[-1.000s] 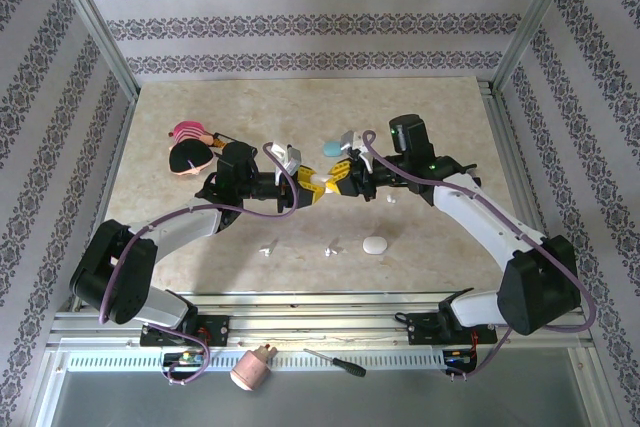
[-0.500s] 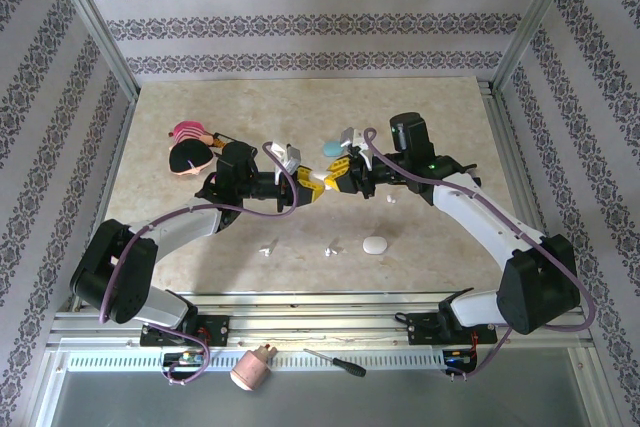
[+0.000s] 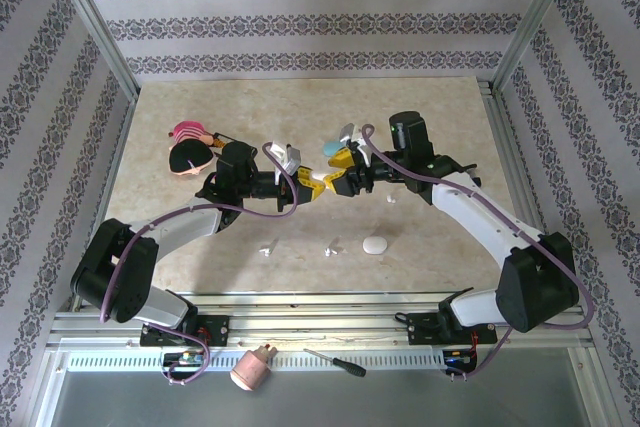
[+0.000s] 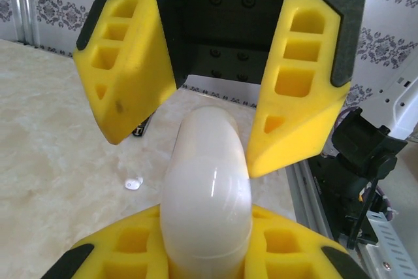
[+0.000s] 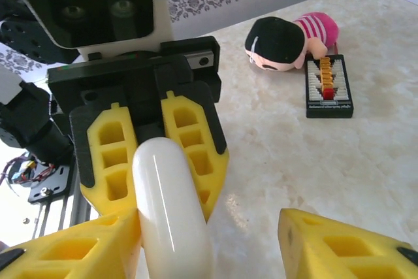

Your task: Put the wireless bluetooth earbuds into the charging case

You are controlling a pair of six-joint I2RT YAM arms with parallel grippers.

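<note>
A white charging case (image 3: 319, 183) hangs above mid-table, and my left gripper (image 3: 305, 185) is shut on it; the left wrist view has the case (image 4: 206, 187) between my yellow fingers (image 4: 130, 246). My right gripper (image 3: 343, 169) faces it, open, its jaws spread either side of the case's free end. In the right wrist view the case (image 5: 170, 207) touches my left fingertip (image 5: 98, 240), while the other fingertip (image 5: 339, 246) stands well clear. Tiny white earbuds lie on the table: one (image 3: 267, 247), another (image 3: 330, 246), a third (image 3: 390, 201) that also appears as an earbud (image 4: 134, 183).
A second white case (image 3: 375, 245) lies near the front, and a blue case (image 3: 330, 150) sits behind the grippers. A doll (image 3: 189, 154) (image 5: 287, 40) and a black board (image 5: 328, 86) lie at the far left. A screwdriver (image 3: 335, 363) rests beyond the front rail.
My right gripper's jaws have spread apart around the white case and shifted slightly away. The left arm and the case have stayed put.
</note>
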